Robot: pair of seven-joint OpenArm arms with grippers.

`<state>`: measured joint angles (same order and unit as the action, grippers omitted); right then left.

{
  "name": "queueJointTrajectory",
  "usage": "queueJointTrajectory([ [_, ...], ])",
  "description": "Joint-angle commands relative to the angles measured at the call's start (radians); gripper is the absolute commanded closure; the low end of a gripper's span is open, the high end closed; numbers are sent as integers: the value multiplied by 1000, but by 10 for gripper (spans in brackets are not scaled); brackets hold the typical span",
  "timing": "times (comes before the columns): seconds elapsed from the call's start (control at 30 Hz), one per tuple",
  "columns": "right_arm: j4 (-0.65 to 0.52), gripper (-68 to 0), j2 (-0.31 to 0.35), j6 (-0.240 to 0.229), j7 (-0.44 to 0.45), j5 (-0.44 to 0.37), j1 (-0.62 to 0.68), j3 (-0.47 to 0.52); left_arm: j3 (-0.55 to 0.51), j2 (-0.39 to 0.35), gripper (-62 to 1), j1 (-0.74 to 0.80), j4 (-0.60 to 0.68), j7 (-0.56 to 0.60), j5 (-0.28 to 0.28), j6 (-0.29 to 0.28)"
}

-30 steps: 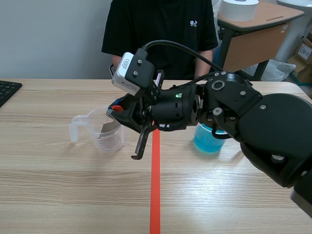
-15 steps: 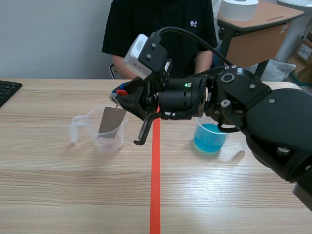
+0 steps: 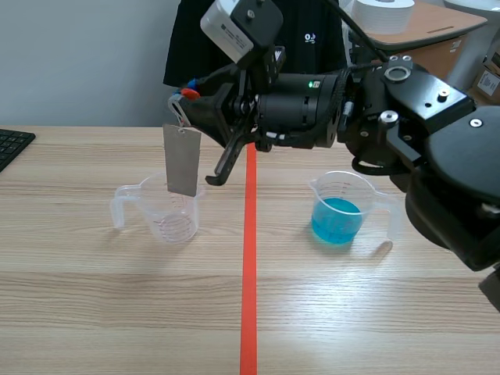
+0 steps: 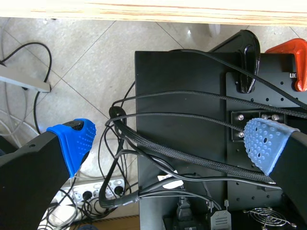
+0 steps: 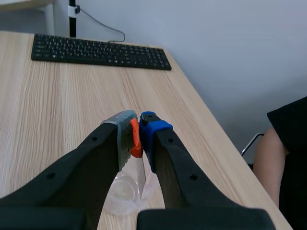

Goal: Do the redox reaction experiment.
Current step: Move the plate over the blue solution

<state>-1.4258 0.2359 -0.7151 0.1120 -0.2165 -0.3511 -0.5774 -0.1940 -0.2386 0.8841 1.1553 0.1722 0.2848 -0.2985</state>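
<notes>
A grey metal plate hangs upright from a small red clip, its lower edge at the rim of a clear measuring cup. My right gripper reaches in from the right, past the tape line, and is shut on that clip. In the right wrist view the red clip is pinched between the pads of the right gripper, and the clear cup shows below. A second cup with blue liquid stands right of the line. My left gripper is open below the table edge, over cables.
A person in a black shirt sits across the table. A black keyboard lies at the far left edge. An orange-red tape line runs down the table's middle. The right arm's bulk looms over the blue cup.
My right gripper has risen with the clip, lifting the metal plate up out of the clear cup until only its lower edge is at the rim.
</notes>
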Motion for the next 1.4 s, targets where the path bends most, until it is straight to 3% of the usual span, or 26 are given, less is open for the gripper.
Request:
queueJointTrajectory([
  [0.0, -42, -16, 5, 6, -7, -37, -23, 25, -6, -3, -623, 10, 8, 11, 2, -3],
  [0.4, -263, -16, 37, 7, -364, -312, -23, 142, -6, -6, -610, 10, 8, 13, 2, -4],
  [0.67, -375, -16, 142, 11, -523, -480, -10, 245, -6, -14, -265, 14, 8, 11, 3, -3],
  [0.97, -409, -16, 286, 11, -669, -614, 25, 418, -6, -14, -47, 16, 8, 12, 7, -3],
  [1.2, -409, -15, 390, 11, -763, -706, 25, 525, -6, -14, -47, 16, 8, 11, 6, -3],
  [1.37, -408, -15, 410, 11, -813, -715, 25, 557, -6, -13, -47, 16, 8, 11, 6, -3],
])
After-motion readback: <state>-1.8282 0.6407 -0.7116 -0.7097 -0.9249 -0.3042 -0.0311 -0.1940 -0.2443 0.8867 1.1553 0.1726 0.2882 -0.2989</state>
